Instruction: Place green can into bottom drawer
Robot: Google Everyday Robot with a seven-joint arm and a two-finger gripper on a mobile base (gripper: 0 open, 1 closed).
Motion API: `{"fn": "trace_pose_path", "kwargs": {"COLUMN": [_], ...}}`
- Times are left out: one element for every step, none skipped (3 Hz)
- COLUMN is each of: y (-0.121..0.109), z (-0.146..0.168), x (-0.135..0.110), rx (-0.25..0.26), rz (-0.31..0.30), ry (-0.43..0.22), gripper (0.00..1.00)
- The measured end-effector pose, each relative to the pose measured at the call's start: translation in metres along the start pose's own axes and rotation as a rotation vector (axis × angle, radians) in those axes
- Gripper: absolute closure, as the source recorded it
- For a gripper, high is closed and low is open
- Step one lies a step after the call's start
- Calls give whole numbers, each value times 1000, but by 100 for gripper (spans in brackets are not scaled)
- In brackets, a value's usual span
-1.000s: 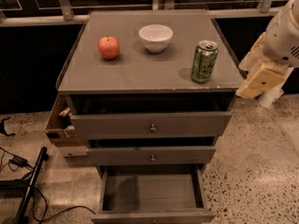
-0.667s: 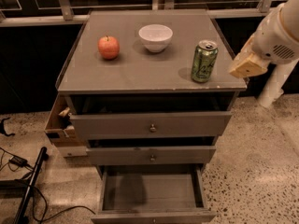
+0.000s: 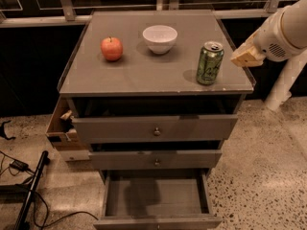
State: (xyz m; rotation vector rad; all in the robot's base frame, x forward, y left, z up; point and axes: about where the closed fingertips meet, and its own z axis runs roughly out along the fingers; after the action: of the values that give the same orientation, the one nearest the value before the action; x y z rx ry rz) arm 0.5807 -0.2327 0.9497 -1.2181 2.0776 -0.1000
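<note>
The gripper (image 3: 247,56), open or closed I cannot tell, hangs just right of the green can (image 3: 209,63), apart from it; the can stands upright on the tabletop (image 3: 144,73); left of the can sit a white bowl (image 3: 159,38) and a red apple (image 3: 111,49); below the can, the bottom drawer (image 3: 156,195) is pulled open.

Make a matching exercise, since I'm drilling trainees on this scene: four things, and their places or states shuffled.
1 green can
2 apple
3 bottom drawer
4 gripper

A pulled open
B cabinet top, left side
C by the top's right edge, apart from the can
D cabinet top, front right

Pairs: 1-D, 2-B, 3-A, 4-C
</note>
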Motion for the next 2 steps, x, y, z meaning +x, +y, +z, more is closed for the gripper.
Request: {"fn": "trace_pose_path", "kwargs": {"y": [0,-3], "z": [0,9], "x": [0,7], "rx": [0,6], "rz": [0,33], "ry": [0,8], "gripper": [100,73]}}
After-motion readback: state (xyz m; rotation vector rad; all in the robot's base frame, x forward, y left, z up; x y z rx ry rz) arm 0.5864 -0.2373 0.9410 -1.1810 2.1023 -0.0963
